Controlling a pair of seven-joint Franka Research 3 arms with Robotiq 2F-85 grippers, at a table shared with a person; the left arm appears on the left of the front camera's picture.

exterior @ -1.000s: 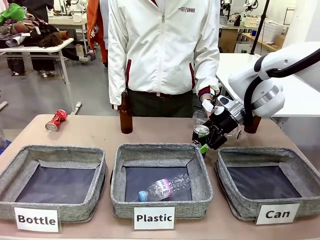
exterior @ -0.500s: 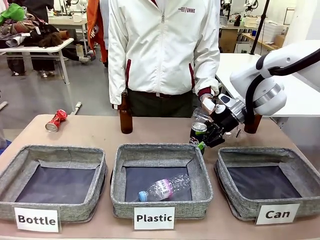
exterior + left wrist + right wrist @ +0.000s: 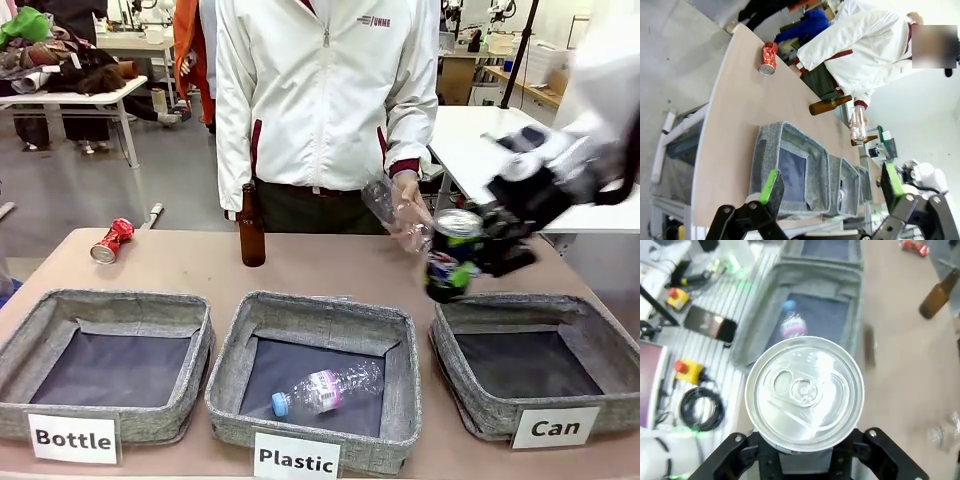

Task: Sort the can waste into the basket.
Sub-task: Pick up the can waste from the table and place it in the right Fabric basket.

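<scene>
Dark can, silver lid up and a little tilted, is clamped between the fingers of the right gripper; both are blurred, held in the air by the far left corner of the Can basket, the can's base close above the rim; from the right wrist the lid and pull tab face the camera, with black fingers at either side. Red can, crushed, lies on its side on the table at the far left, beyond the Bottle basket, well apart from the Can basket. Left gripper hangs with its jaws wide apart, green pads showing, nothing between them. A person's hand holds a clear bottle just beside the dark can; a brown bottle stands upright behind the Plastic basket, which holds a blue-capped bottle.
</scene>
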